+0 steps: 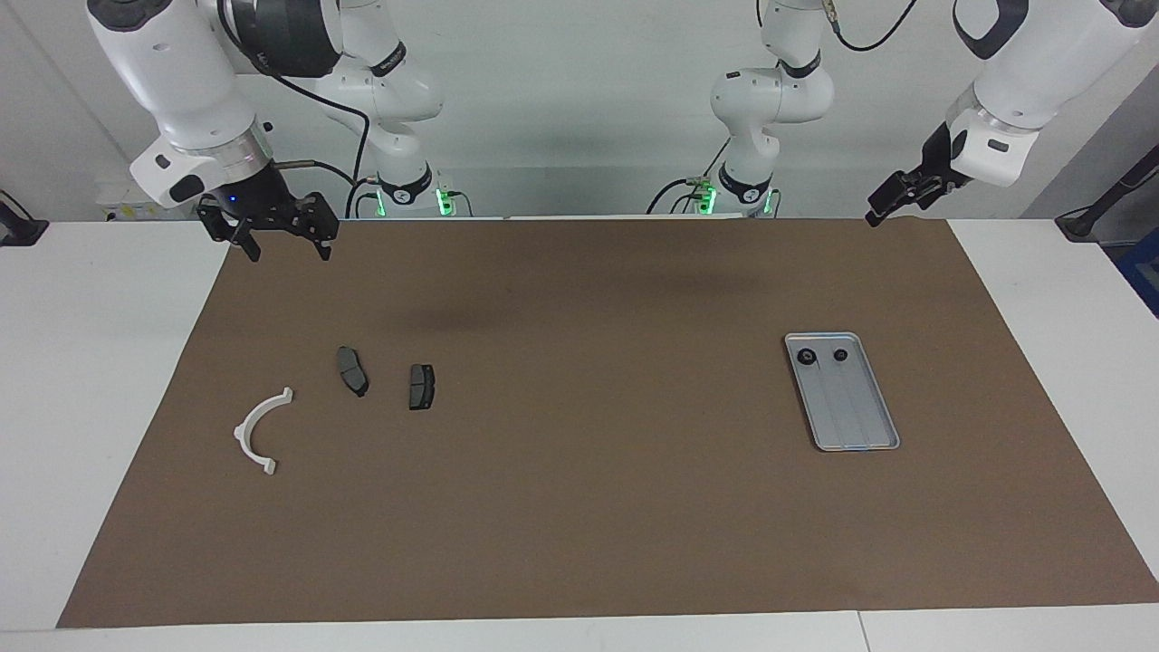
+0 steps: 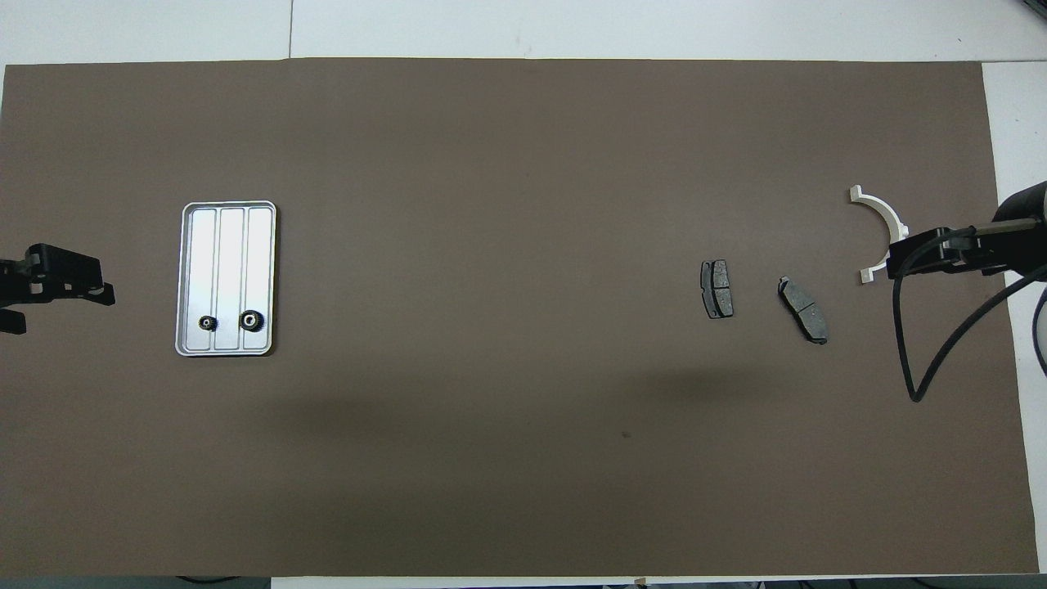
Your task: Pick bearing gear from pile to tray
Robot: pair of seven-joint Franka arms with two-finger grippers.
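Two bearing gears (image 1: 806, 357) (image 1: 840, 355) in tray (image 1: 860, 426), at its end nearer the robots.
Tray sits toward the left arm's end of the surface (image 1: 579, 507); left jaws (image 1: 892, 201) raised over mat edge, wide, empty. Right jaws (image 1: 286, 243) wide, empty, over opposite edge; brake pads (image 1: 352, 370) (image 1: 421, 387) and white bracket (image 1: 261, 429) lie apart.

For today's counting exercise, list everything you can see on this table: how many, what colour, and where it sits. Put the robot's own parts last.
Tray: one, silver-grey, toward the left arm's end of the table.
Gears: two, black, in the tray at its end nearer the robots.
Brake pads: two, dark grey, toward the right arm's end.
Half-ring bracket: one, white, beside the pads, farther from the robots.
Mat: one, brown, covering the table.
Right pincer: one, black, open, raised over the mat's edge.
Left pincer: one, black, open, raised near the mat's opposite edge.
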